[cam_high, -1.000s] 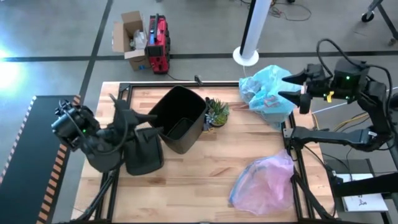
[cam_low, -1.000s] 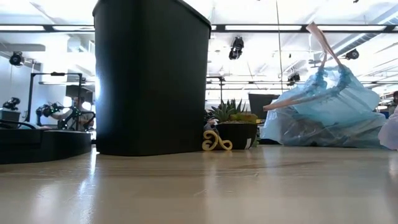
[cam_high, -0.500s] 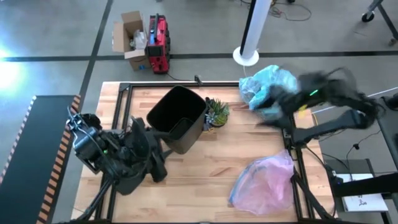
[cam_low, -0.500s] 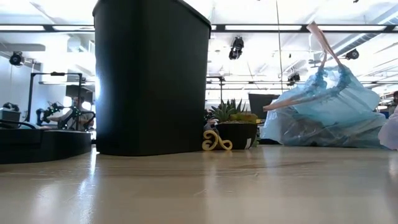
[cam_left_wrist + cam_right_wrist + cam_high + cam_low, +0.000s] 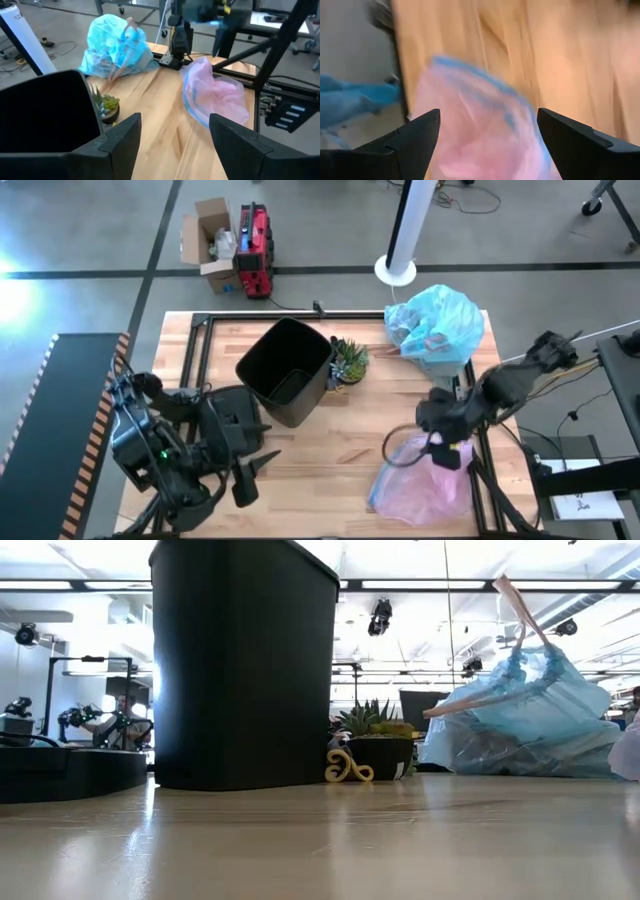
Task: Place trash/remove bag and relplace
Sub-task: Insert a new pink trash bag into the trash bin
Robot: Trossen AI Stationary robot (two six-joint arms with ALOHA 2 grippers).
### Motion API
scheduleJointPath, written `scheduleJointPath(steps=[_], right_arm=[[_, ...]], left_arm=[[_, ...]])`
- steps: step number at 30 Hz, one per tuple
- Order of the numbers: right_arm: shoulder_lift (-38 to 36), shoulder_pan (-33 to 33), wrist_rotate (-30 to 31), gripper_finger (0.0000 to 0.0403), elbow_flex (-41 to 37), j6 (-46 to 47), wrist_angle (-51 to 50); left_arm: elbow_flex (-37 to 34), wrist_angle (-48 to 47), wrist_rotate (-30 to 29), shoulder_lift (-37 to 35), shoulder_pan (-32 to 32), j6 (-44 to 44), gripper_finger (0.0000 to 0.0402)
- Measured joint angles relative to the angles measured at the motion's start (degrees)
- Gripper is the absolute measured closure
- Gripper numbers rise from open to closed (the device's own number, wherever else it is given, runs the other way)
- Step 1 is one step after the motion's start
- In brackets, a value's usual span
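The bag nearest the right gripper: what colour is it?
Translucent pinkish-lilac bag with a blue rim; clearest in the left wrist view.

A black bin (image 5: 285,370) stands upright on the wooden table (image 5: 330,450), with a small green potted plant (image 5: 349,360) just beside it. A pinkish-lilac plastic bag (image 5: 425,475) lies under the right jaws. Beyond the table, a cardboard box (image 5: 208,242) and red case (image 5: 255,250) sit on the floor.

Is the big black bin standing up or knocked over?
Standing up: the tall black plastic bin sits flat on the wooden table.
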Motion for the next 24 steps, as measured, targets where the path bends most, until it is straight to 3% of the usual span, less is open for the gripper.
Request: scheduleJointPath(steps=[5, 12, 18, 24], right_arm=[[2.7, 3.1, -0.1, 0.0082, -8.6, 5.8, 3.3], [9.5, 6.5, 0.7, 0.0082, -20.0, -0.9, 29.5], [19.7, 3.8, -0.5, 0.0082, -21.6, -10.3, 38.5], [27.2, 2.4, -3.3, 0.0087, -18.9, -19.5, 38.8]], left_arm=[[0.0, 0.0, -0.1, 1.2, -0.6, -0.3, 0.0175], [0.0, 0.1, 0.2, 2.3, -1.2, -0.5, 0.0174], [0.0, 0.2, 0.3, 2.5, -1.3, -1.5, 0.0182], [0.0, 0.3, 0.4, 2.5, -1.3, -1.5, 0.0186]])
